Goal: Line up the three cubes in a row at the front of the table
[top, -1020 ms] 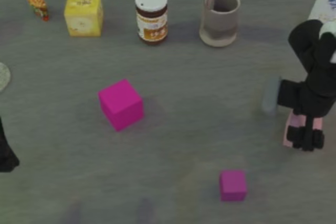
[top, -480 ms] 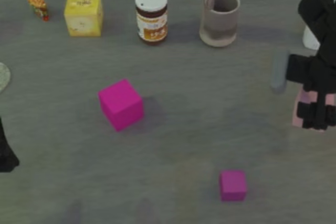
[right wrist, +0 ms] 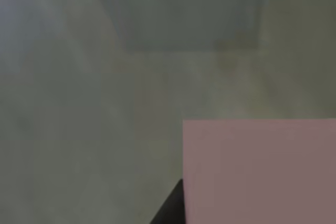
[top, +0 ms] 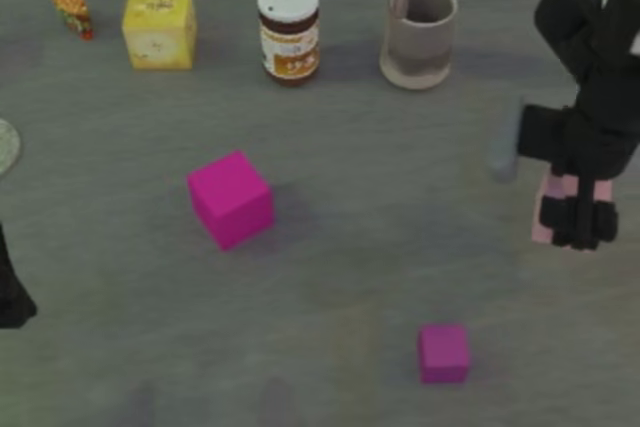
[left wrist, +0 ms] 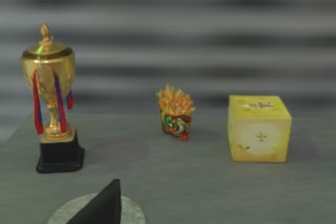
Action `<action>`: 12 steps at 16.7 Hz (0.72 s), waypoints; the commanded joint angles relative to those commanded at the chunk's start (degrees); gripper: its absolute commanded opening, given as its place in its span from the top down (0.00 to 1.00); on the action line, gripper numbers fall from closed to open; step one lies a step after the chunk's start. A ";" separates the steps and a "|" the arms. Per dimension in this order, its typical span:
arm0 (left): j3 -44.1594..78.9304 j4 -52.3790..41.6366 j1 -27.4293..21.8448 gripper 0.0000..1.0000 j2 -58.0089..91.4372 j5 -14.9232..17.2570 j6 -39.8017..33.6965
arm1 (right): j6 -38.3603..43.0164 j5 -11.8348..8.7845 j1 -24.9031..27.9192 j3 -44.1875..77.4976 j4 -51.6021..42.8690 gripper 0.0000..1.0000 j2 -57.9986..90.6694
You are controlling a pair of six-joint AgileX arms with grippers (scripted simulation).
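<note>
Since half a second ago, your right end effector (top: 575, 219) has swung back toward the small purple cube (top: 443, 353), gripping the pale pink cube (top: 545, 209). None of the cubes is lined up yet; the big magenta cube (top: 231, 198) sits far from the small one, and your left end effector (top: 12, 292) waits at the surface (top: 360, 197) edge; you cannot tell its grip.

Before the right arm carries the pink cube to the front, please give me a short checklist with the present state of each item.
1. Right gripper over the pink cube: ok, it covers most of the cube in the top view.
2. Grip is firm: cannot tell, the finger contact is hidden.
3. Cube lifted off the table: cannot tell.
4. Small purple cube already near the front: ok.
5. Magenta cube at the front: not ok, it sits mid-table.
6. Left arm out of the way: ok, parked at the left edge.
</note>
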 joint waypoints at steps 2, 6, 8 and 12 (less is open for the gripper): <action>0.00 0.00 0.00 0.00 0.00 0.00 0.00 | 2.79 -0.05 5.41 1.35 -0.96 1.00 0.57; 0.00 0.00 0.00 0.00 0.00 0.00 0.00 | 9.99 -0.26 20.23 4.18 -3.22 1.00 1.57; 0.00 0.00 0.00 0.00 0.00 0.00 0.00 | 13.48 -0.36 27.05 5.47 -4.16 1.00 1.82; 0.00 0.00 0.00 0.00 0.00 0.00 0.00 | 17.85 -0.40 33.69 6.82 -4.95 1.00 1.62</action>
